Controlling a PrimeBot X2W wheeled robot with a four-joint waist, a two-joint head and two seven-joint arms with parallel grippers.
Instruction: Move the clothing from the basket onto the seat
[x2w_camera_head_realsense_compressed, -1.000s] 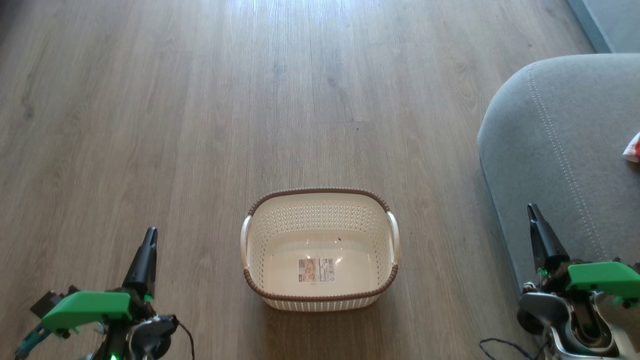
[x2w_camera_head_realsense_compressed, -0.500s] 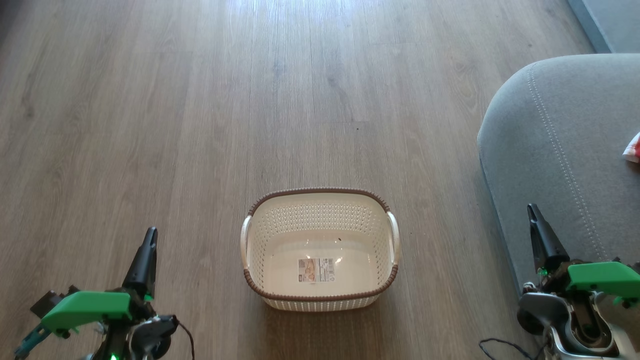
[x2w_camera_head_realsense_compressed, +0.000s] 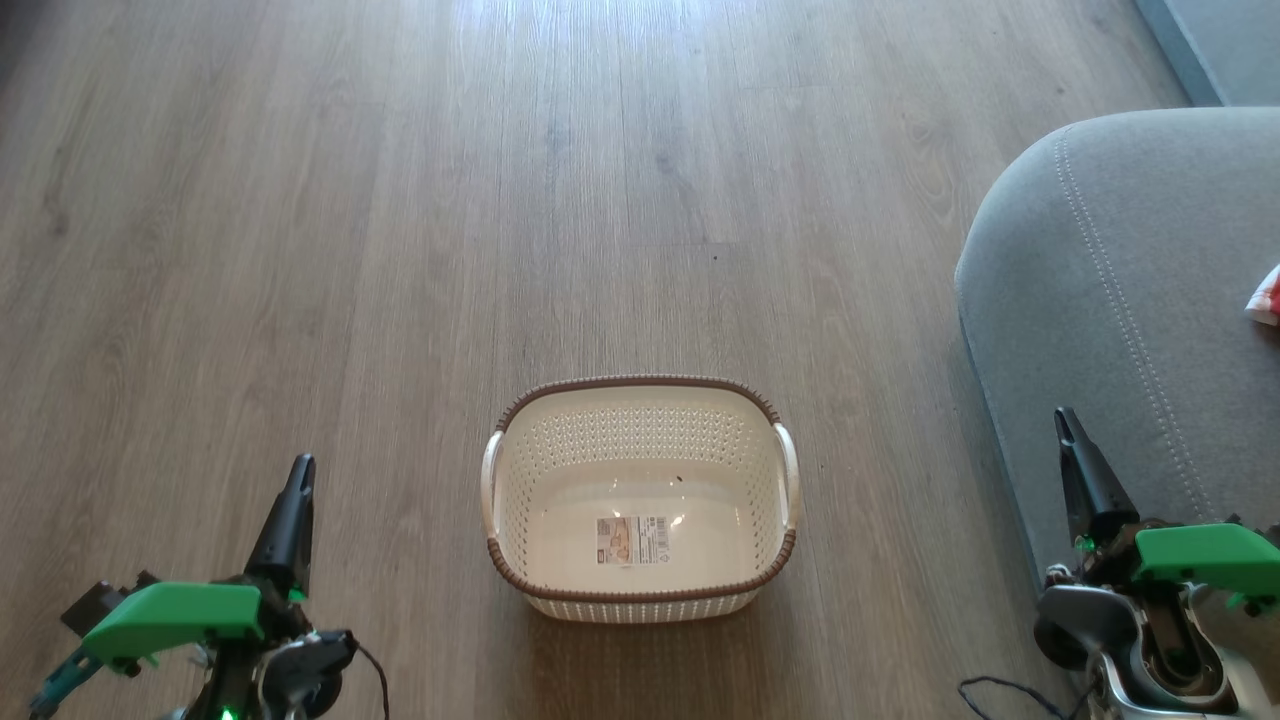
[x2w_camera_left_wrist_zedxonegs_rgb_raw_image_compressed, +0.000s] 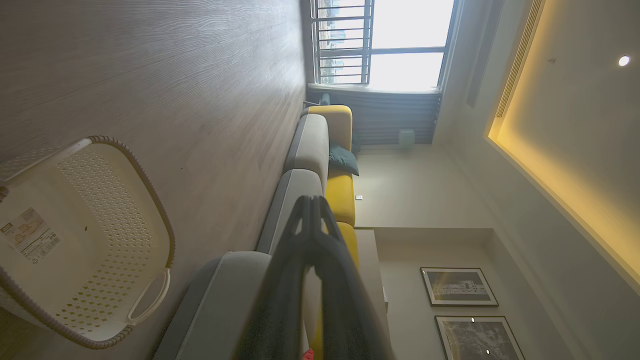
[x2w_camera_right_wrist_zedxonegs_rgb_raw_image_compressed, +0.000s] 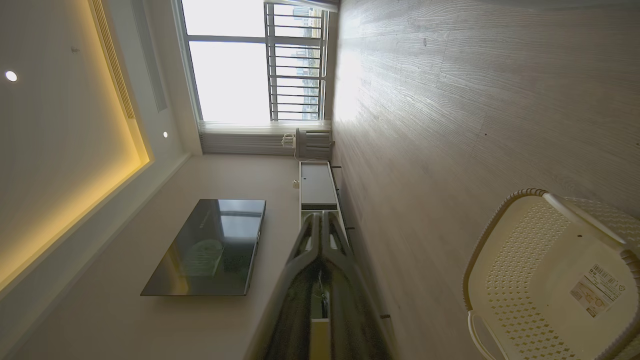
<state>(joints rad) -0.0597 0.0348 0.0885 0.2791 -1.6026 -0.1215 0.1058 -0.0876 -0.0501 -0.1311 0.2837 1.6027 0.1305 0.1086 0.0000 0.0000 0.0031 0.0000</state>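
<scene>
Nothing moves here, folks: over the last second the basket (x2w_camera_head_realsense_compressed: 640, 383), both arms and the view itself have stayed exactly as they were. The left gripper (x2w_camera_head_realsense_compressed: 299, 468) sits off the basket's left side, fingers pressed together with nothing between them. The right gripper (x2w_camera_head_realsense_compressed: 1063, 420) mirrors it off the basket's right side, fingers likewise shut tight and empty, in front of the near edge of the seat (x2w_camera_head_realsense_compressed: 1100, 280).

What does that stillness mean? By my reading the job looks finished and the robot is parked.

Look inside the basket (cream walls, brown rim, two white handles). The bottom is bare but for a label sticker (x2w_camera_head_realsense_compressed: 631, 539) stuck flat toward the near wall and a tiny dark speck further back. There is no fabric in it at all.

And the clothing (x2w_camera_head_realsense_compressed: 1266, 295)? A scrap of red and white pokes in at the head view's edge, lying on the grey seat well to the right of the basket. Most of it is cut off, so I cannot tell how many garments lie there. The basket holds nothing left to lift.
</scene>
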